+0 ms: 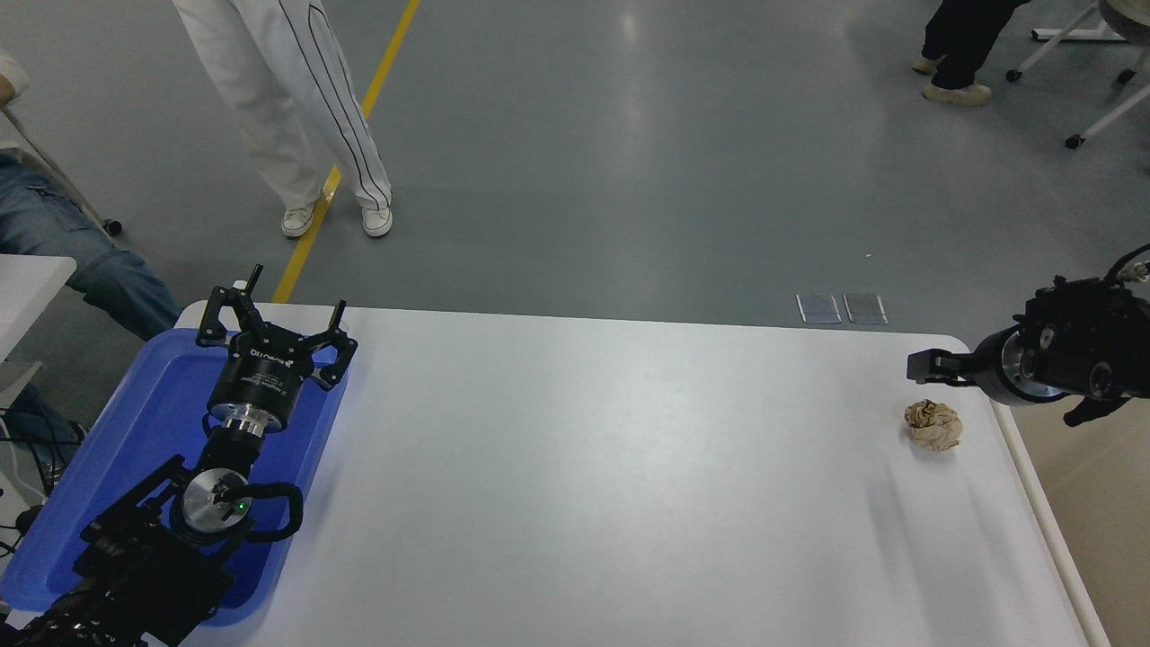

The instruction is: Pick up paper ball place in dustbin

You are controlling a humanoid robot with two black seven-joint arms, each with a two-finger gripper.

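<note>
Lying on the white table (584, 467) near its right edge, the paper ball (933, 424) sits just at seven o'clock of the right gripper (925, 367); whether that gripper's fingers are parted, I cannot tell. The dustbin (1092, 467) stands at the ball's three o'clock. The left gripper (269, 319) hangs spread wide over the blue tray (135, 422).

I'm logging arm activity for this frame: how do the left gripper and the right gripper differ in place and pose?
The left gripper sits over the blue tray at the table's left end, pointing away from the camera; the right gripper comes in from the right edge, pointing mostly down. The left one's fingers are plainly spread open; the right one's cannot be made out. The right one is just beyond the paper ball; the left one is far from it. Both are black and hold nothing visible.
</note>
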